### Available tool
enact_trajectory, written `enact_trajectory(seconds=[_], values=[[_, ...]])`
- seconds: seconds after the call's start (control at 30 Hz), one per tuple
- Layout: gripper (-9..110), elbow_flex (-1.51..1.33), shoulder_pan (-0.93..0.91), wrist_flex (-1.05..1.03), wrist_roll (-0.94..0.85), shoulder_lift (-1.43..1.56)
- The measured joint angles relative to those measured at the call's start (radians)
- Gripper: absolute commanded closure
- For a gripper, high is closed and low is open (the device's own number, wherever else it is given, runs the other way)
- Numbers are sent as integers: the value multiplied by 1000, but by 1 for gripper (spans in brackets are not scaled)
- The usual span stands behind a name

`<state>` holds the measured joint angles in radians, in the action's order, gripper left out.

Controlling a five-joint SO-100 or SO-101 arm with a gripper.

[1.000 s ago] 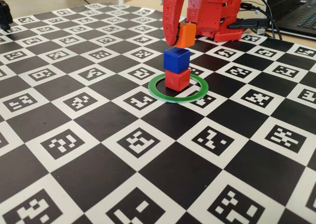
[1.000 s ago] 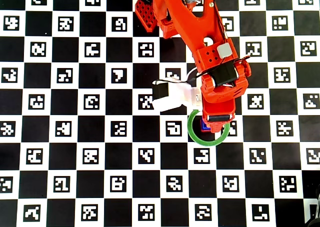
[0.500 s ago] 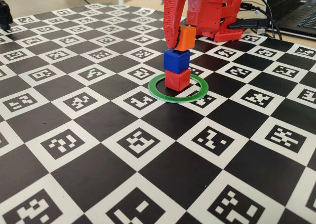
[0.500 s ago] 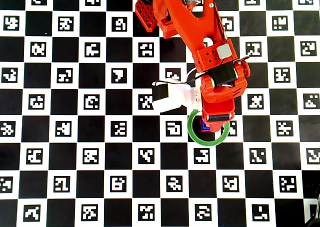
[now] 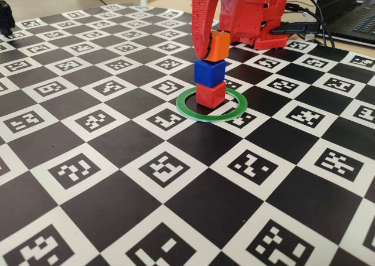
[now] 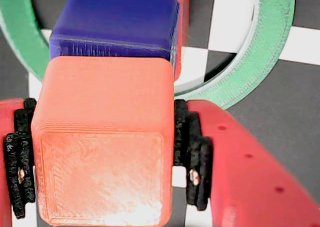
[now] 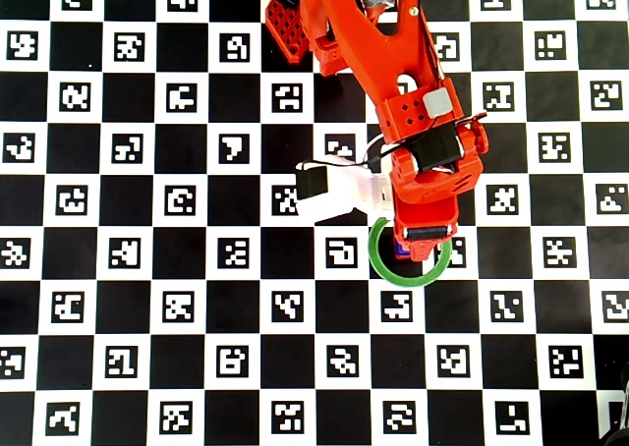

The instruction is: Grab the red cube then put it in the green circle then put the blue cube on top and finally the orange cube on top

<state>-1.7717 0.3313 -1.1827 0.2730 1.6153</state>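
The fingers [image 6: 105, 157] pinch the orange cube [image 5: 218, 45], bright with a paler top, sitting tilted on the blue cube [image 5: 209, 72]. Blue rests on the red cube [image 5: 210, 94] inside the thin green ring [image 5: 193, 112] on the checkered bench [image 5: 117, 143].

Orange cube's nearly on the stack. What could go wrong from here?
1. In the fixed view the orange cube sits offset toward the arm from the blue cube, so it may overhang and tip when released.
2. The gripper is clamped on the orange cube right above the red cube and blue cube; any sideways drag while opening could topple the stack.
3. The stack stands near the middle of the green circle, so only a hard nudge could push it onto the ring.
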Motion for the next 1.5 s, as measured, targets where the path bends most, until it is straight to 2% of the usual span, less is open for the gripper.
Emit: enact_trajectory(seconds=[0.8,1.03,1.5], values=[[70,-23,0,29,-32,0],[66,-23,0,26,-32,0],[60,23,37,-106,-18,101]])
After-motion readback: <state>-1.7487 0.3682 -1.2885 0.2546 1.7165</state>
